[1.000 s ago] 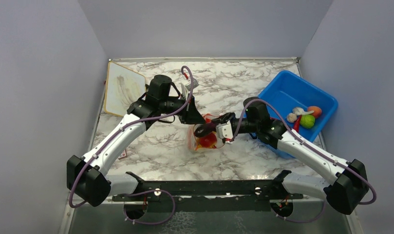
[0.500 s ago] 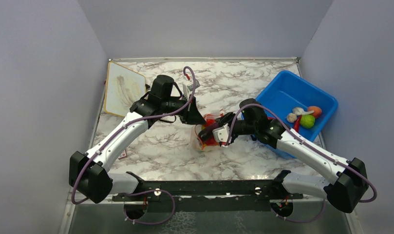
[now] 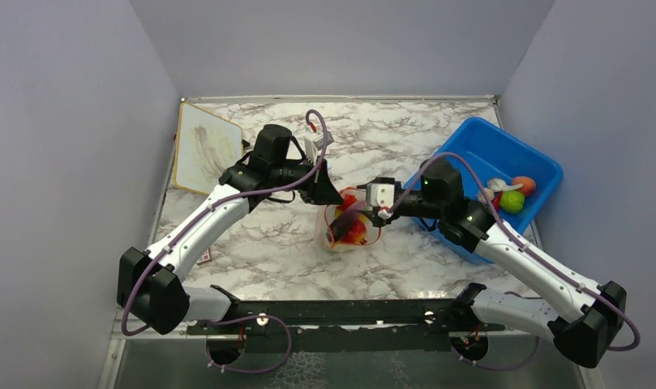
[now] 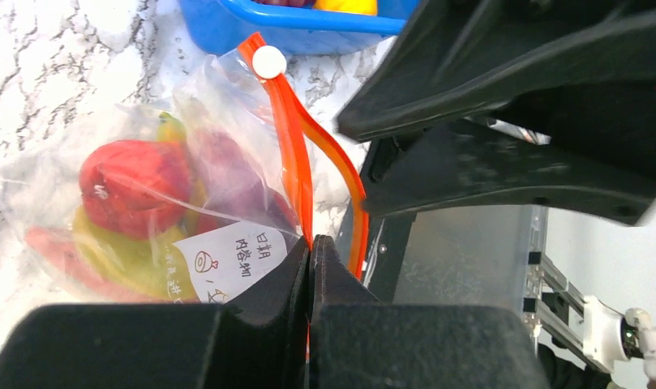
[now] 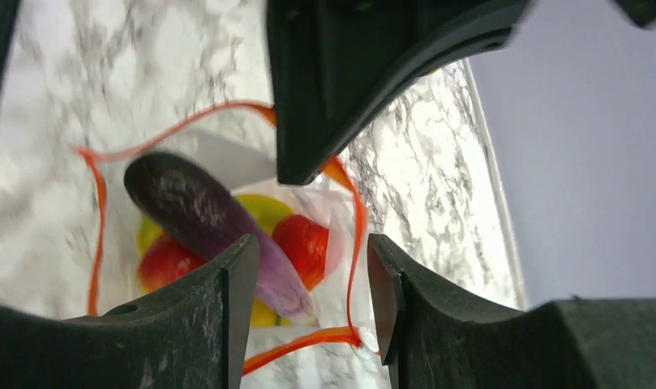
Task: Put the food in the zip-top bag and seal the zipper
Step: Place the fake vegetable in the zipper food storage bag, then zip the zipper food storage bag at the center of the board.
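Clear, crinkly plastic sits at the centre of the overhead view: the zip-top bag (image 3: 346, 231) lies on the marble table (image 3: 389, 138), its mouth lifted and gaping, and the orange-red zipper (image 4: 294, 162) forms a loop. Inside it are a red round fruit (image 4: 126, 174), something yellow beneath that, and a white label (image 4: 227, 255). A purple eggplant (image 5: 211, 223) slants across the opening, blunt end toward the upper left of the right wrist view and tip down among the other pieces. Whether it lies wholly below the zipper I cannot tell.

The left gripper (image 4: 310, 247) is clenched on the zipper strip at one side of the mouth, holding that edge up. The right gripper (image 5: 312, 253) hovers directly over the opening with its jaws parted wider than the eggplant and, as far as I can see, not squeezing it. At the right of the overhead frame the blue bin (image 3: 470, 154) holds more food (image 3: 511, 194), a green ball and an orange piece among it.

The step in hand looks like dropping the eggplant in. To do it well, the right jaws should part fully and lift straight up, so that no finger catches the zipper or drags the eggplant out. The left pinch should be firm and high so the mouth does not collapse. Sealing would be premature while pieces wait in the bin.
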`<state>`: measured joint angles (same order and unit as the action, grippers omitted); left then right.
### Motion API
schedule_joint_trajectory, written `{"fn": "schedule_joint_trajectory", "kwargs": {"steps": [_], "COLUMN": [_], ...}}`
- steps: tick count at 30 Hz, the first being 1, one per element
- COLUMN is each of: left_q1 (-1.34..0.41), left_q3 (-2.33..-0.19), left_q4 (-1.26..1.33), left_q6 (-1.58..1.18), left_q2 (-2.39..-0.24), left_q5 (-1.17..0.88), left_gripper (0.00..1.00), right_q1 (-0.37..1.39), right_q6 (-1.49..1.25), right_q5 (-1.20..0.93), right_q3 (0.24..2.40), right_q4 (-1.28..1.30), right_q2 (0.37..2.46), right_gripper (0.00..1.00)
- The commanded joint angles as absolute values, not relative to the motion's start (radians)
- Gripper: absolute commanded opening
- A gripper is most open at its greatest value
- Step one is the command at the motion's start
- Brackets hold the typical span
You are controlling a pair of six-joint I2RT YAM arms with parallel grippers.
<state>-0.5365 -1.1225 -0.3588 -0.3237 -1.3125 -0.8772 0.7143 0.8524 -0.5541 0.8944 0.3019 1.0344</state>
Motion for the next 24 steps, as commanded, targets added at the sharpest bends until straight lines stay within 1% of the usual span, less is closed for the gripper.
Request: {"fn": "schedule_joint_trajectory", "kwargs": {"steps": [1, 4, 5, 6, 9, 13, 16, 21, 24], "left_q1": [-0.536, -0.536, -0.535, -0.536, -0.537, -0.537, -0.537, -0.537, -0.537], "left_q3": [-1.146, -1.136, -1.133, -1.13, -1.112, -1.11, -1.081, -1.106, -1.101], "left_q4": [-0.336, -0.331, -0.329, -0.326, -0.309, -0.273, -0.217, -0.263, -0.276], "left_q6": [-0.299, -0.286, -0.277, -0.269, -0.212, -0.134, -0.049, 0.099, 0.173], "left_q2": [-1.288, -1.279, -1.275, -1.273, -1.258, -1.227, -1.196, -1.187, -1.16], "left_q5": [-0.775, -0.73, -0.723, -0.715, -0.694, -0.684, -0.721, -0.822, -0.863], "left_gripper": [0.0, 0.0, 0.0, 0.0, 0.0, 0.0, 0.0, 0.0, 0.0], "right_q1": [0.721, 0.721, 0.721, 0.721, 0.721, 0.721, 0.721, 0.721, 0.721], "right_q6": [0.258, -0.106, -0.173, -0.183, 0.016, 0.134, 0.294, 0.402, 0.435], "right_q5": [-0.465, -0.321, -0.292, -0.296, -0.408, -0.379, -0.439, -0.408, -0.41], "right_q3": [0.879, 0.896, 0.912, 0.925, 0.912, 0.931, 0.903, 0.874, 0.848], "right_q4": [0.043, 0.013, 0.043, 0.074, 0.12, 0.259, 0.336, 0.428, 0.424], "right_q2": [0.964, 0.947, 0.947, 0.945, 0.912, 0.847, 0.811, 0.788, 0.779], "right_gripper": [0.51, 0.49, 0.49, 0.49, 0.49, 0.5, 0.51, 0.5, 0.5]}}
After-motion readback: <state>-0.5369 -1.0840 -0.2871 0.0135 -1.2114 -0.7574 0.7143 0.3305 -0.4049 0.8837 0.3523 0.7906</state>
